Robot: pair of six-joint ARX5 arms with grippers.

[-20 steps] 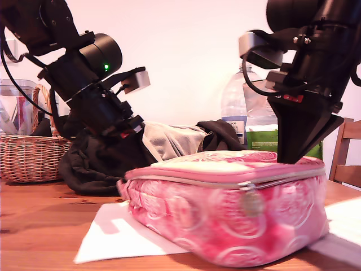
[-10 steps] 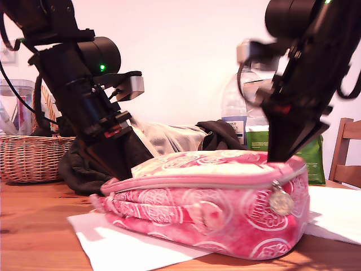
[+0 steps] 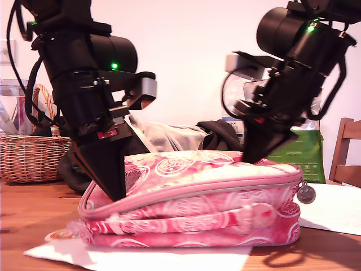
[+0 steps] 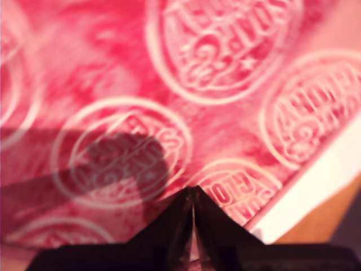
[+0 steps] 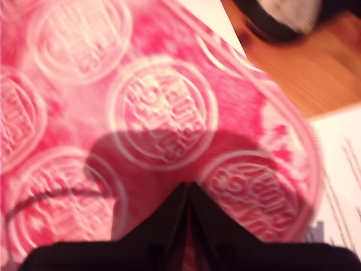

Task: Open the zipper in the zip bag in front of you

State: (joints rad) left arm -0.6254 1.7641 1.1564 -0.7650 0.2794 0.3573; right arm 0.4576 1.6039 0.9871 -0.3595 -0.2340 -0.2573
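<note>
Both hands closed, tips pressing zip bag (image 3: 192, 186) top; basket (image 3: 31, 155), dark clothes (image 3: 84, 164), bottle (image 3: 234, 127) behind

my second gripper (image 5: 188, 189) jaws closed together | tip on zip bag (image 5: 163, 118) top panel

zip bag (image 3: 197, 206): 1 | basket (image 3: 28, 155): 1 | bottle (image 3: 234, 121): 1 | chair (image 3: 345, 158): 1
</note>
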